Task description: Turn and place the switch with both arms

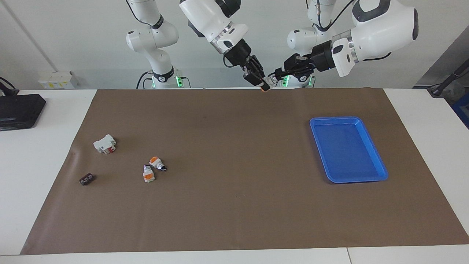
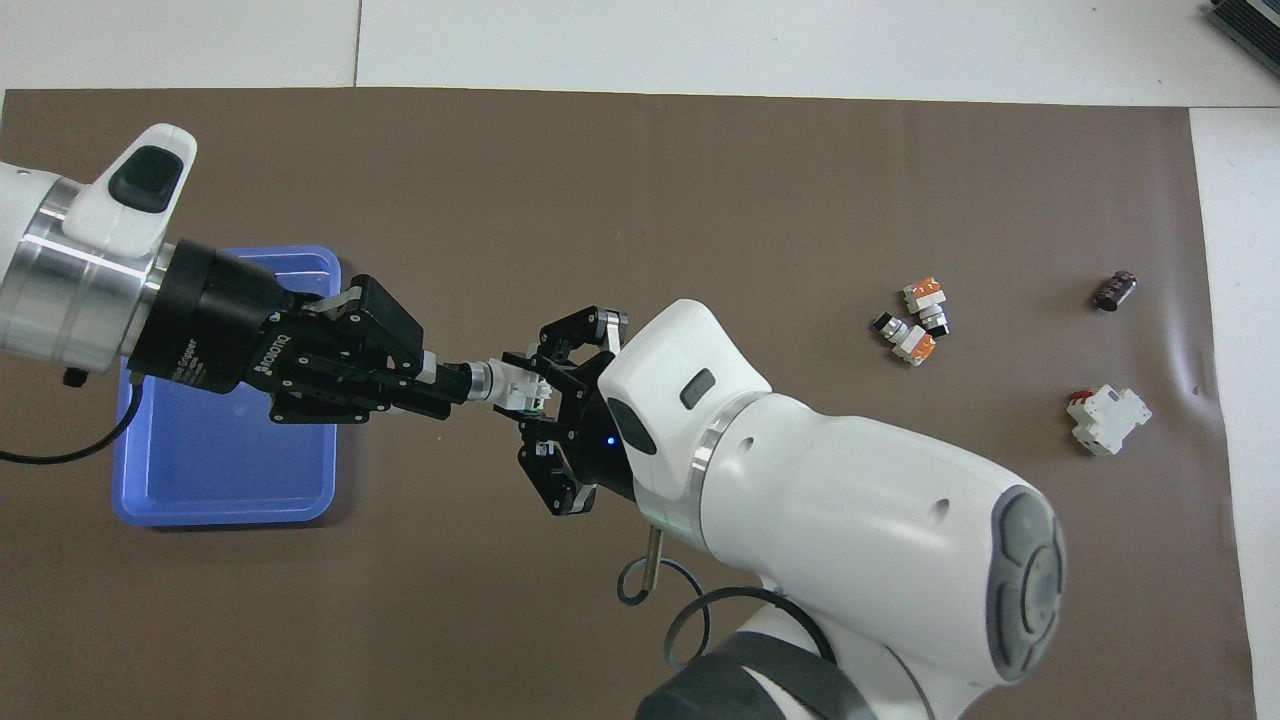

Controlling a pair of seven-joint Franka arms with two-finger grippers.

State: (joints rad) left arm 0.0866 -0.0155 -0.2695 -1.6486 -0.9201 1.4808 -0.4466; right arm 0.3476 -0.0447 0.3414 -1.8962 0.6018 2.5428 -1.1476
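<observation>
I have both arms up over the mat, about midway front to back. Right gripper [image 1: 261, 83] clamps the switch [image 2: 515, 385] body; left gripper [image 2: 455, 385] pinches its knob. It looks light, rigid, slick plastic: I'd grip flat sides.

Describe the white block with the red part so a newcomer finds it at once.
Start at the brown mat and go to the right arm's end, away from the blue tray. Of the small parts there, the white block lies nearest the robots. It is bigger than the two orange switches and has red, not orange.
</observation>
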